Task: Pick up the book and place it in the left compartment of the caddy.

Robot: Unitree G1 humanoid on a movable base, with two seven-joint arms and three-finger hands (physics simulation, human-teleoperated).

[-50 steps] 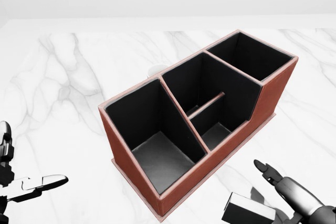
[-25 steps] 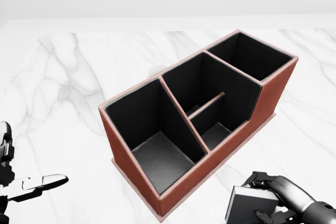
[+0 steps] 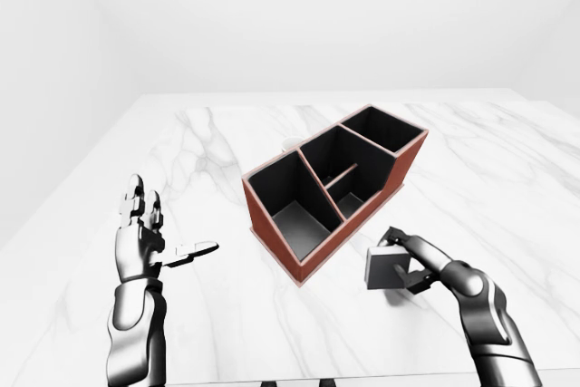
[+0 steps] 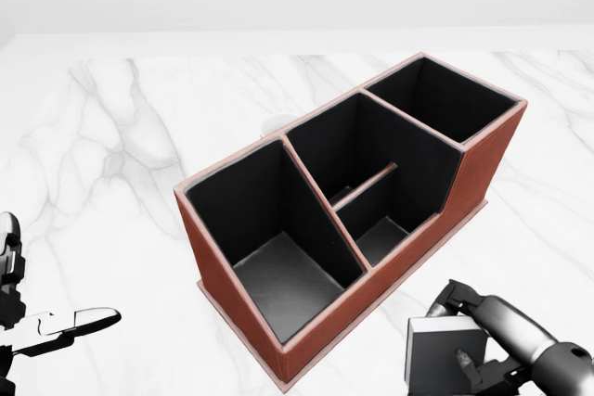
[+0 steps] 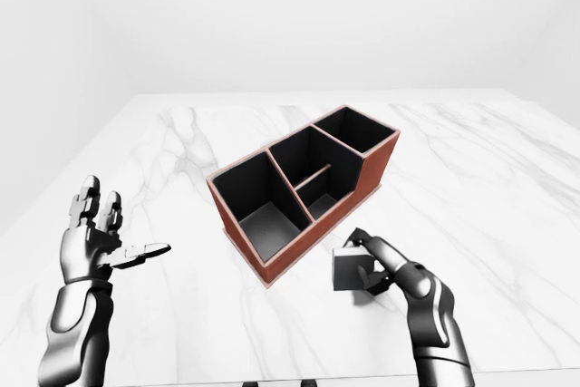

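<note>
Book [image 3: 383,266] sits in my right hand, just beside the caddy's near corner, toward the lower right of the left-eye view.

Going from the left of that view: my left hand [image 3: 145,240] is raised well apart from the caddy, its fingers [image 3: 134,204] spread upward and the thumb pointing toward the caddy, holding nothing.

Next comes the caddy [image 3: 336,184], red-brown outside and black inside, lying at a slant on the marble table [image 3: 217,142]. Its left compartment [image 3: 290,203] is nearest my left hand and open at the top; I see only its grey floor. Right of it is a middle part split by a low wall, then an end compartment.

Right of the caddy, my right hand [image 3: 408,260] has its fingers closed round the book, which stands upright, its grey face toward me.
</note>
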